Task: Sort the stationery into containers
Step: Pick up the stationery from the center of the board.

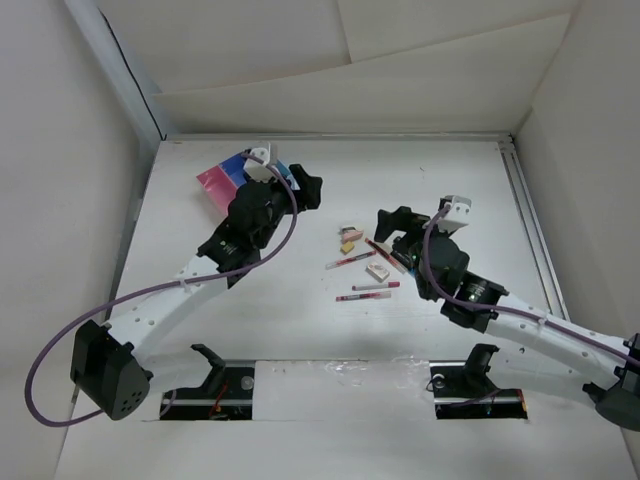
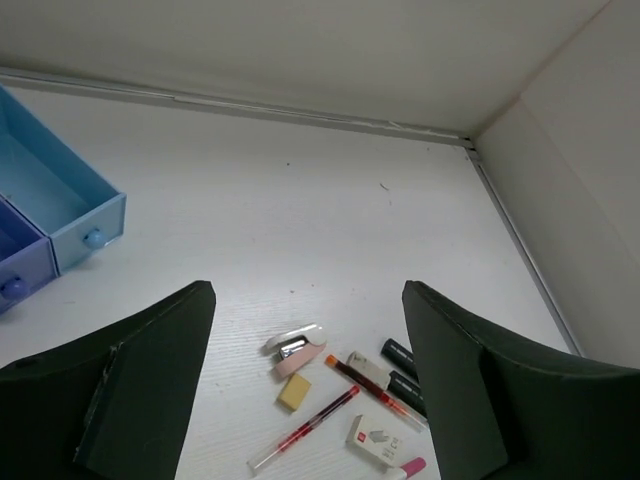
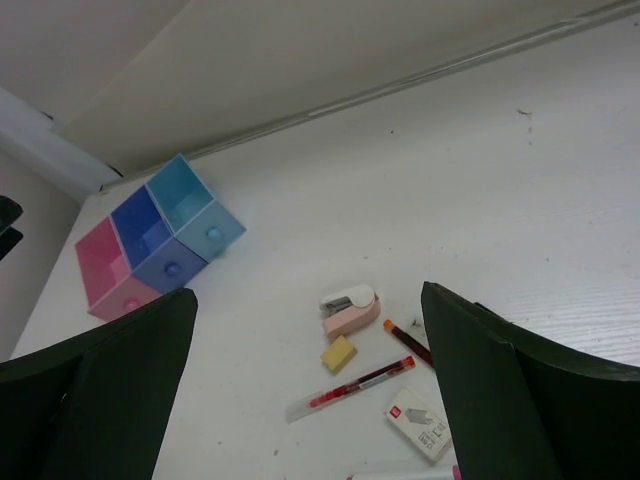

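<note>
A pick seemed in hand: the left gripper [image 2: 308,290] and right gripper [image 3: 310,295] hovered wide open and empty, the stationery [image 1: 378,271] clustered on the desk [image 1: 300,320] well apart from the containers [image 3: 165,265], so one likely needed lowering onto a pen [image 3: 350,388].

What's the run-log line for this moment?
left fingers: open, empty, beside containers | right fingers: open, empty, facing stationery | stationery: loose on table | sorted: none seen in containers

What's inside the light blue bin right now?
Nothing shows in the light blue bin: only bare floor and walls. Its front wall hides the nearest strip of floor, so that part is unconfirmed.
</note>
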Controlling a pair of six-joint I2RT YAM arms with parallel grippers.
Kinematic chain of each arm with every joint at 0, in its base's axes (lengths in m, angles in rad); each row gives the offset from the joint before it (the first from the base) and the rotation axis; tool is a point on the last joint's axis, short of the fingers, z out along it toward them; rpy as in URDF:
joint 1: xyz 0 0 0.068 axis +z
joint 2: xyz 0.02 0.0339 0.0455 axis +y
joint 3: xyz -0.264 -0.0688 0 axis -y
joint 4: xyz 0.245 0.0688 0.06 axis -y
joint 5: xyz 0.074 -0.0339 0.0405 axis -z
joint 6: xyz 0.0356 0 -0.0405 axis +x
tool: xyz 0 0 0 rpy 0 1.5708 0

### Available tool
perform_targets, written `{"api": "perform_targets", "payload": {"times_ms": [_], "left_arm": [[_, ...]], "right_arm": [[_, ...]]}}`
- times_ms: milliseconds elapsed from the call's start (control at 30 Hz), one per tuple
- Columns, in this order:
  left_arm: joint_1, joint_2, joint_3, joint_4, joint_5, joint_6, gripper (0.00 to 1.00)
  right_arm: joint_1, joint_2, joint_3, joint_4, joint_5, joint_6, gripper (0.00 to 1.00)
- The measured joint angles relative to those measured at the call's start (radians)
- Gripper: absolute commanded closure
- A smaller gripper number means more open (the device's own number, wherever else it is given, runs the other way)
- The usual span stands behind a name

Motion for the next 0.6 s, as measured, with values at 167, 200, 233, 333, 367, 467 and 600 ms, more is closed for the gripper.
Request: {"api": "perform_targets", "payload": {"times_ms": [167, 200, 233, 333, 367, 467, 600], "left_arm": [[-0.02, 0.006, -0.032, 0.022, 0.038, 0.013, 0.44], [-0.027, 0.011, -0.048, 0.025, 0.049, 0.014, 0.49], [-0.034, 0.018, -0.06, 0.025, 0.053, 0.014, 0.54], [-0.087, 0.061, -0.1, 0.02, 0.026, 0.014, 0.65], [-0.114, 0.079, -0.11, 0.014, 0.012, 0.014, 0.69], [-0.177, 0.132, -0.116, -0.007, -0.009, 0.014, 0.77], [-0.188, 0.151, -0.116, -0.019, -0.024, 0.013, 0.69]], "right_arm": [[0.0, 0.013, 0.0, -0.001, -0.006, 0.0, 0.0], [0.0, 0.016, 0.0, -0.002, -0.006, 0.0, 0.0], [-0.002, 0.018, 0.0, -0.002, -0.006, 0.0, 0.0], [-0.011, 0.029, 0.0, -0.007, -0.006, 0.005, 0.0], [-0.017, 0.032, 0.0, -0.008, -0.006, 0.008, 0.0], [-0.033, 0.038, 0.001, -0.018, -0.005, 0.023, 0.0], [-0.046, 0.049, 0.002, -0.023, -0.006, 0.034, 0.0]]}}
